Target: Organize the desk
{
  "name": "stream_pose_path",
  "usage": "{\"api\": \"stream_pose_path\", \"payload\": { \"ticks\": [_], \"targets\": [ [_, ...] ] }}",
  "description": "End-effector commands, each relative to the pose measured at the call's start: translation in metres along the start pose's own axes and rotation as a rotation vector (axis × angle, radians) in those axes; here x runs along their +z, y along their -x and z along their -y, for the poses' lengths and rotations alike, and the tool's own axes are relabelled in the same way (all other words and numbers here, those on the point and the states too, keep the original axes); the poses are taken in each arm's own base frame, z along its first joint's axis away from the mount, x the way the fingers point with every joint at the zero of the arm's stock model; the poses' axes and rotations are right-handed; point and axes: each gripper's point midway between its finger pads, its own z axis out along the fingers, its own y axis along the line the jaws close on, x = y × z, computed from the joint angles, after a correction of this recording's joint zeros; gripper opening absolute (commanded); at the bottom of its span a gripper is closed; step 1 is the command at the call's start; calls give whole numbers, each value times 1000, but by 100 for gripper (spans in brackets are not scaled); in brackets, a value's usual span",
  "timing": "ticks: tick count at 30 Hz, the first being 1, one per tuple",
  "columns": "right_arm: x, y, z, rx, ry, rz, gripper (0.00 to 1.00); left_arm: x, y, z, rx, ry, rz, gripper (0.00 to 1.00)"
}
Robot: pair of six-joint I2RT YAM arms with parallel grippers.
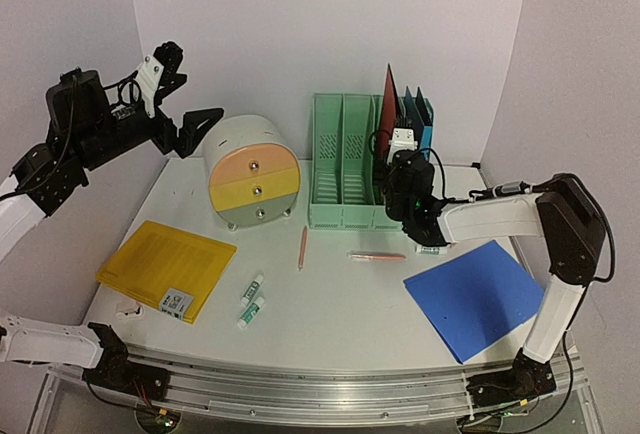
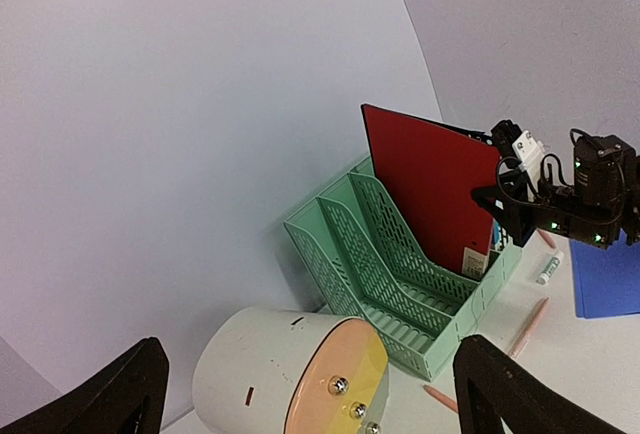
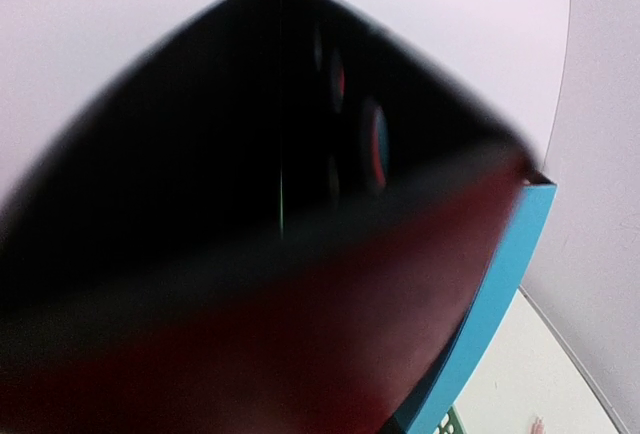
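- The worktop (image 1: 340, 304) is a broad, stiff white slab. I judge it heavy and fixed in place, something to clear rather than lift, so there is nowhere to take hold of it.
- Its surface looks smooth, so flat things on it would probably slide rather than catch.
- Its long axis runs side to side, parallel to the mint-green file rack (image 1: 340, 169) at the back. Its front edge, with the silver rail (image 1: 330, 384), faces the arm bases.
- The right hand (image 2: 492, 197) is at the rack's right end. Its jaws are nearly together and appear pinched on the front edge of the red folder (image 2: 430, 194), which stands tilted to the left of the blue folders in the rack.
- The left hand (image 1: 180, 97) hangs in the air well to the left of the rack, jaws wide apart and holding nothing.
- In front of the rack lie two pencils (image 1: 302, 249). A blue folder (image 1: 470, 299) lies to the front-right and a yellow folder (image 1: 165, 269) far to the front-left.
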Motion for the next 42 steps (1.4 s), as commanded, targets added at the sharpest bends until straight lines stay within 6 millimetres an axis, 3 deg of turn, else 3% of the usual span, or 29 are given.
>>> {"api": "stream_pose_path", "payload": {
  "ticks": [1,5,9,12,15,18,22,26,28,32,38,42],
  "targets": [
    [2,16,-3,93,15,16,31,-5,-4,9,-8,-39,-4,100],
    [-1,21,-10,102,70,-90,62,-4,-22,27,-21,-127,-59,100],
    [-13,22,-13,73,129,-242,77,-7,-44,50,10,-229,-106,99],
    [-32,24,-12,89,181,-355,83,-20,-69,83,73,-396,-151,96],
    [-56,32,-11,128,240,-422,83,-49,-115,126,131,-630,-257,94],
    [-75,35,-16,167,317,-475,83,-88,-174,158,179,-837,-434,94],
    [-103,37,-53,176,483,-520,83,-133,-248,176,306,-971,-625,99],
    [-147,26,-116,147,757,-613,83,-169,-319,169,516,-986,-790,100],
    [-163,17,-136,190,829,-683,83,-183,-341,165,578,-994,-836,100],
    [-183,-1,-167,372,856,-846,78,-192,-360,156,666,-930,-852,100],
    [-230,-22,-244,560,962,-1089,75,-179,-376,135,675,-856,-865,100],
    [-245,-46,-282,631,955,-1211,73,-167,-389,104,596,-793,-859,100]
  ]
}}
